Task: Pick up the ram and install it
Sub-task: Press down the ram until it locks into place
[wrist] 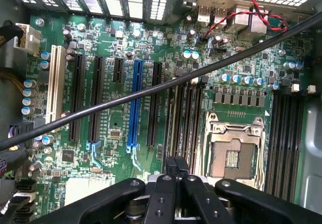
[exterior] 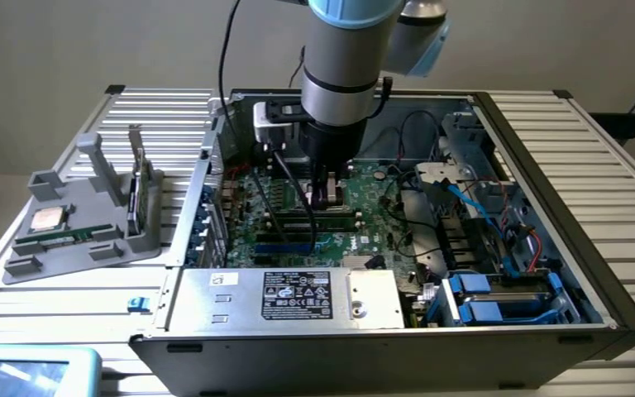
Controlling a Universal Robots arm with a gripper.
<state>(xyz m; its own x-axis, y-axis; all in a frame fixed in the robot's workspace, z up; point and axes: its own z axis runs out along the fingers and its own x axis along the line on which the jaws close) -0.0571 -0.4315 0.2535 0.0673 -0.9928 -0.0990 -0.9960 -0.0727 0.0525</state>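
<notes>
My gripper (exterior: 327, 202) is down inside the open computer case (exterior: 582, 248), over the motherboard (exterior: 389, 194). Its fingers are pressed together with nothing between them, above the black memory slots. In the wrist view the gripper (wrist: 176, 164) is shut, right over the slots (wrist: 193, 123) beside the empty processor socket (wrist: 234, 151).
A black cable (wrist: 151, 95) crosses above the board. A grey holder (exterior: 75, 248) on the exterior view's left carries a silver processor (exterior: 47, 219), a flat green stick (exterior: 59, 240) and an upright one (exterior: 136, 194). The power supply (exterior: 284, 294) and drive cage (exterior: 494, 298) line the near side.
</notes>
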